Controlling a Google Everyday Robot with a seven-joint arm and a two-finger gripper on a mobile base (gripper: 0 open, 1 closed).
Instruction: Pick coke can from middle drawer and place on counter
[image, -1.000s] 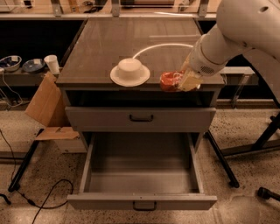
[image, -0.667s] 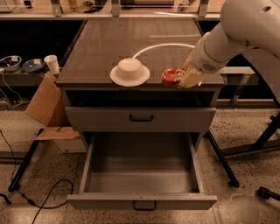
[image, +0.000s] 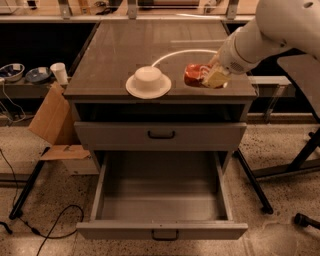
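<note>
The red coke can (image: 194, 75) is on its side at the front right of the dark counter (image: 130, 47), next to the thin white curved line. My gripper (image: 209, 77) is shut on the can's right end, with the white arm reaching in from the upper right. I cannot tell whether the can touches the counter top. The middle drawer (image: 160, 192) is pulled wide open below, its grey floor bare, its small dark handle at the front.
A white upturned bowl on a plate (image: 148, 81) sits on the counter left of the can. A closed drawer front with a black handle (image: 161, 134) is above the open drawer. A cardboard box (image: 50, 122) and cables lie at the left, and black stand legs (image: 260, 195) are at the right.
My gripper has carried the can up and further back, from the counter's front edge to over the counter top. The drawer and the bowl have not moved.
</note>
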